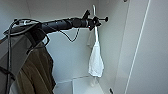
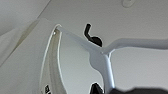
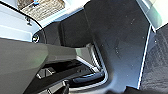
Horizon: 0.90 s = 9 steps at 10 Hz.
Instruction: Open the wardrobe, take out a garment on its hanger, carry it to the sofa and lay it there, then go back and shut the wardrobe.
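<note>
White wardrobe (image 1: 113, 50) interior; garment's (image 1: 96, 61) hem rests above its low shelf (image 1: 86, 86)

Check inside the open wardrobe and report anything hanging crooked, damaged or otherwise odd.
One thing stands out: the T-shirt hangs bunched into a narrow bundle below its hanger rather than spread across it. The left claw is up at the hanger's hook. The coat hangs normally, and the wardrobe shows no damage.

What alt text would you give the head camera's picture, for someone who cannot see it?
A dark robot arm reaches from the left into an open white wardrobe, its left gripper up at the white hanger from which a white T-shirt droops against the wardrobe's right side. An olive-brown coat hangs at lower left.
</note>
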Motion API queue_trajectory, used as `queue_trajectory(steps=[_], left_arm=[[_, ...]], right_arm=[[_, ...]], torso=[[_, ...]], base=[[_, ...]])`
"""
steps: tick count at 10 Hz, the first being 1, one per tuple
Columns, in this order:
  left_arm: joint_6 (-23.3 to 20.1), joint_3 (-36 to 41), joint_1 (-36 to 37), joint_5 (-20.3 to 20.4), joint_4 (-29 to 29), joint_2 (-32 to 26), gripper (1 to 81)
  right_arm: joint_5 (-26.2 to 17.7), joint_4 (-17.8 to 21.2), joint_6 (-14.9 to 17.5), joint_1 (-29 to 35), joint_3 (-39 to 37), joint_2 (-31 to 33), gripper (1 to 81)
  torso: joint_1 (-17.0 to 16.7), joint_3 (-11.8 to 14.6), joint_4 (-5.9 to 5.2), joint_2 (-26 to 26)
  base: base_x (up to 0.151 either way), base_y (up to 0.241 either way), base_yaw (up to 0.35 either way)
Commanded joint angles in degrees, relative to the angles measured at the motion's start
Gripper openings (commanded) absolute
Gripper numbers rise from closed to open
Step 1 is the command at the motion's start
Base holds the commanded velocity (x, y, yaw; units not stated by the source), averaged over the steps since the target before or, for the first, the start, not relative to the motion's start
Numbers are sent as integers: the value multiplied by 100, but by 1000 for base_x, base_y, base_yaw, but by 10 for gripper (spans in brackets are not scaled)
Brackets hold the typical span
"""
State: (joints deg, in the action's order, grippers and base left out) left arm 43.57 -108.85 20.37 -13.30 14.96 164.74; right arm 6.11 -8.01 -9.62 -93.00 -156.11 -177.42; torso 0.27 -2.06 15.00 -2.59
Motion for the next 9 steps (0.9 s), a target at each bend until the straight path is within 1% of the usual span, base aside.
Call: queue_trajectory(steps=[1, 2, 3, 4, 5, 6, 8, 9], left_arm=[[-77, 434, 1061, 170, -274, -477, 10], [-77, 478, 1026, 135, -283, -503, 10], [-77, 479, 990, 30, -283, -478, 10], [-77, 479, 938, 12, -300, -425, 10], [-77, 479, 912, -41, -309, -328, 10], [-77, 522, 894, -59, -300, -206, 10], [-77, 883, 797, 99, -292, -134, 10], [-68, 1048, 675, 343, -292, -73, 10]], right_arm=[[-294, -25, 56, 225, 73, -94, 811], [-294, -26, 48, 234, 73, -94, 811], [-294, -25, 48, 234, 73, -85, 811], [-294, -16, 48, 242, 73, -85, 811], [-294, -16, 48, 242, 73, -85, 811], [-294, -25, 48, 251, 73, -85, 811], [-294, -25, 48, 260, 73, -85, 811], [-294, -25, 48, 251, 73, -85, 811]], torso=[[0, 0, -533, 0], [0, 0, -728, 0], [0, 0, -744, 0], [0, 0, -568, 0], [0, 0, -725, 0], [0, 0, -815, 0], [0, 0, -819, 0], [0, 0, -819, 0]], base=[[0, 0, 0], [0, 0, 0], [0, 0, 0], [0, 0, 0], [0, 0, 0], [0, 0, 0], [0, 0, 0], [0, 0, 0]])
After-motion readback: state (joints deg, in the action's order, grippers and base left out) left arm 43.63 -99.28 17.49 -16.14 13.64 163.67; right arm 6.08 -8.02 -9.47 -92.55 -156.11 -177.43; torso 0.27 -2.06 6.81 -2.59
